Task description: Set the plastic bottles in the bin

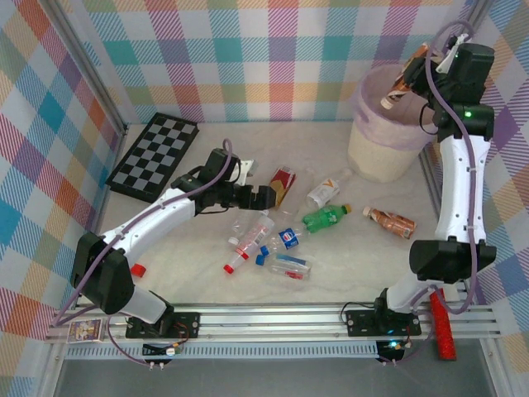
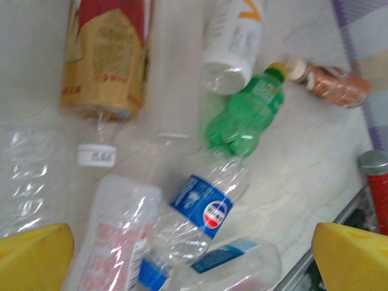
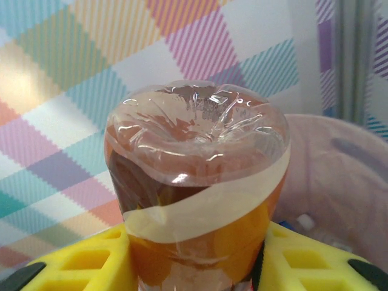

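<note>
gripping brown bottle (image 3: 194,182) between yellow fingers (image 3: 79,264), right gripper (image 1: 426,66) holds it over bin (image 1: 372,157), cap pointing down. left gripper (image 1: 266,196) spread wide, holding nothing, above loose bottles (image 1: 285,238) on table (image 1: 372,265).

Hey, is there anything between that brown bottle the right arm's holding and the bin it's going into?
Nothing visible stands in the way. The right end effector grips the brown bottle above the bin, over its pink-lined opening, with only open air between them.
</note>
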Controlling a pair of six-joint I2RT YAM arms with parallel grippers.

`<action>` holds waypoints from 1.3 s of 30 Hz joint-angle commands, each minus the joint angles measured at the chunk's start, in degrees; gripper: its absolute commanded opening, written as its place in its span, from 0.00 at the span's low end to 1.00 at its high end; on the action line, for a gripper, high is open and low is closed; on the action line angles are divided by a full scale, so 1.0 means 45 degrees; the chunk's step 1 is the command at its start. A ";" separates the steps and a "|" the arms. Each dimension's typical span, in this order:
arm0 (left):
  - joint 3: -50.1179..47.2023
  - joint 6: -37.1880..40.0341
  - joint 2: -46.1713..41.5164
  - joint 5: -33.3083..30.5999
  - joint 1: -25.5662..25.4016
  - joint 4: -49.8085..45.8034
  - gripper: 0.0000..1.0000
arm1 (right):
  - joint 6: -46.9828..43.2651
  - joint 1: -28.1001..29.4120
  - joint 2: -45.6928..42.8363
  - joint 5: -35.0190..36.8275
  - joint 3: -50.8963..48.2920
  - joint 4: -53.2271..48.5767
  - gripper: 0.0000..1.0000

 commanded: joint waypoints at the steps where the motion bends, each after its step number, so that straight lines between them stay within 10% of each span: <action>1: -0.0225 0.0656 -0.0688 -0.1045 -0.0143 -0.1658 1.00 | -0.1134 0.0014 0.1223 0.1428 0.0393 0.0139 0.45; 16: -0.2636 -0.0170 -0.2658 -0.1957 -0.0339 -0.2537 0.96 | -0.0977 -0.0015 0.4998 0.0762 0.1818 -0.1931 0.52; 24: -0.3285 -0.0105 -0.1988 -0.2751 -0.0320 -0.1725 0.96 | -0.0989 -0.0011 0.5916 0.0535 0.3001 -0.3020 0.82; 29: -0.3308 0.0272 -0.1682 -0.2560 -0.0262 -0.1160 0.92 | -0.1249 -0.0050 0.5856 0.0336 0.3985 -0.3633 0.99; 39: -0.2911 0.0545 -0.0311 -0.2284 0.0370 -0.0678 0.83 | -0.1343 -0.0414 0.4055 -0.0323 0.4857 -0.5783 0.99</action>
